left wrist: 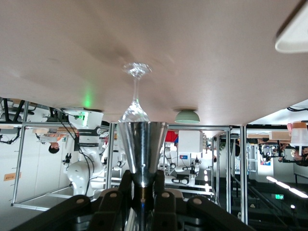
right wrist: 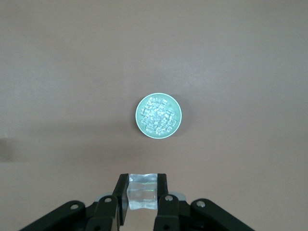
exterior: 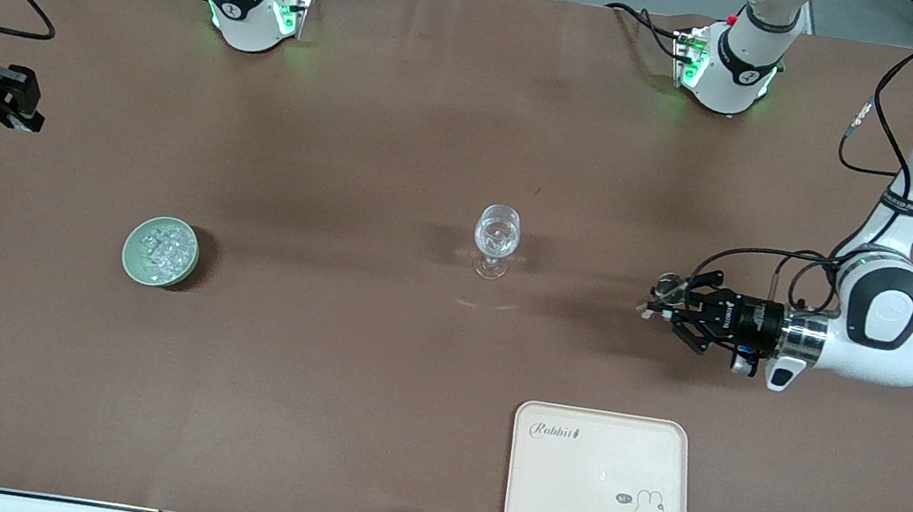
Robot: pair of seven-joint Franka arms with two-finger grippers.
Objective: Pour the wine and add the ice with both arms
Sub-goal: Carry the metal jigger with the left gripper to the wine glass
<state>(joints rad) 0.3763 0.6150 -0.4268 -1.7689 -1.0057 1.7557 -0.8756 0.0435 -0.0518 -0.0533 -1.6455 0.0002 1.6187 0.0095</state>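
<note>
Currently the left tool [exterior: 653, 305] hangs low over the desk [exterior: 319, 344] toward the left arm's end, lying horizontal, its fingers clamped on a small shiny metal cup [left wrist: 142, 149]. In the front view that cup is only a glint at the fingertips; the left wrist view shows it as a steel cone, its base hidden between the fingers. Can't tell if anything is inside.

The right tool [exterior: 17, 107] is up over the right arm's end of the desk, its arm mostly cut off by the frame edge. In the right wrist view its fingers [right wrist: 121, 192] are pinched on one clear ice cube [right wrist: 142, 191], lower edge in view.

The rest of the ice [exterior: 163, 249] is heaped in the pale green bowl [exterior: 132, 257], on the desk toward the right arm's end. Cube count not readable.

The stemmed glass [exterior: 496, 239] stands upright mid-desk, well apart from the bowl; liquid level hard to make out. Cream rabbit tray [exterior: 556, 502] lies nearer the front camera than the glass, toward the left arm's end.
</note>
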